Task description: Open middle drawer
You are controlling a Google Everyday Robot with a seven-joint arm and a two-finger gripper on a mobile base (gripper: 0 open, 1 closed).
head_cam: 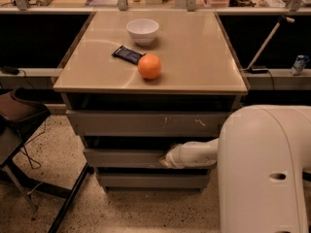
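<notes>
Cabinet top (194, 57) carries a white bowl (142, 30), a dark packet (128, 54) and an orange (149, 66). All 3 sit above the drawers, so they are no factor for a drawer pull.

3 drawer fronts below:
- top drawer (141, 124): the largest, with white scratch marks
- middle drawer (121, 158): the target, plain flat front with no handle
- bottom drawer (150, 180): the narrowest

The middle drawer looks shut or nearly so, with none of its interior showing. There is a dark gap between its upper edge and the top drawer.

The arm (194, 153) comes in low from the right, roughly level, with the gripper (164, 161) at the middle drawer's front, about mid-width. That placement makes sense to me. With no handle, the only purchase is the front's upper lip, and a centred hold keeps the pull straight so the drawer is less likely to rack.

The gripper tip looks to be touching the front panel or just at its top edge. I can't tell which, nor whether it is spread, closed or hooked over the lip. I see nothing held in it.

The robot's white arm (262, 169) blocks the right end of the middle drawer. A dark chair (19, 110) stands to the left, apart from the cabinet and out of the drawer's path.

Judgement: this is the engage stage and the pull is not yet done.
</notes>
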